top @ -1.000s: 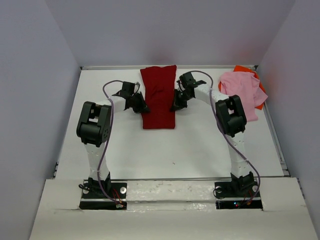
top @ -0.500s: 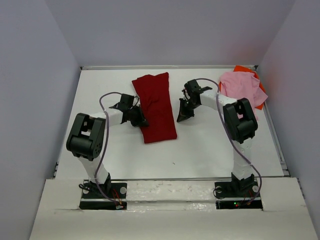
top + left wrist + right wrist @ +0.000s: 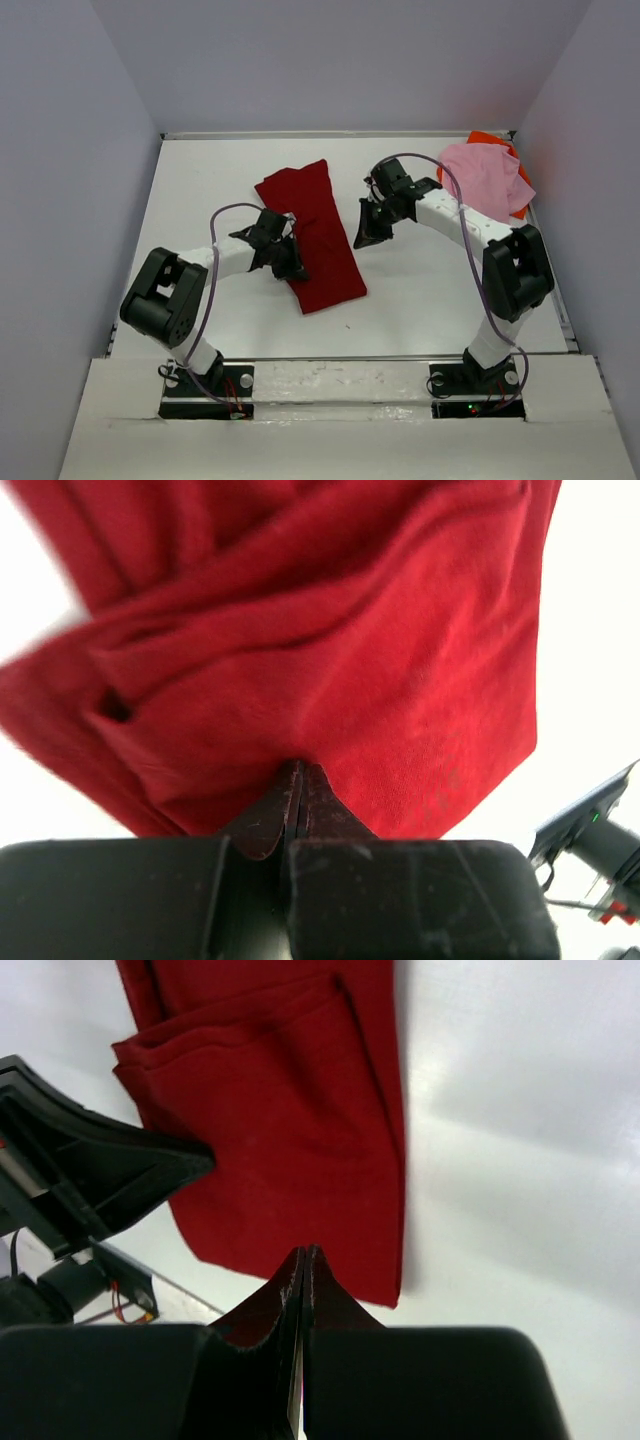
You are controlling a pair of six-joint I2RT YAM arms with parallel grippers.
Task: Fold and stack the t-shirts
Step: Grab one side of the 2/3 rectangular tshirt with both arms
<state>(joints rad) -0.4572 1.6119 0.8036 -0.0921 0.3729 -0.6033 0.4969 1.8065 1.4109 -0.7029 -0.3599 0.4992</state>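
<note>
The dark red t-shirt (image 3: 312, 240) lies folded into a long strip, slanting from far left to near right on the white table (image 3: 430, 300). My left gripper (image 3: 291, 263) sits at the strip's left edge, shut, its tips (image 3: 300, 767) pinching the red cloth (image 3: 380, 660), which bunches toward them. My right gripper (image 3: 366, 234) hovers just right of the strip, apart from it, shut with nothing between its fingers (image 3: 303, 1252). The red strip (image 3: 290, 1130) lies beyond those tips. The light pink t-shirt (image 3: 487, 178) lies crumpled at the far right on top of the bright orange one (image 3: 490, 139).
Pale walls close the table in at the back and on both sides. The pink and orange heap fills the far right corner. A raised white ledge (image 3: 340, 385) at the near edge carries both arm bases. The left arm (image 3: 95, 1185) shows dark in the right wrist view.
The left gripper has moved toward the near edge and the red strip came with it, turning so that its far end swung left and its near end right. The right gripper stayed right of it, shut.
</note>
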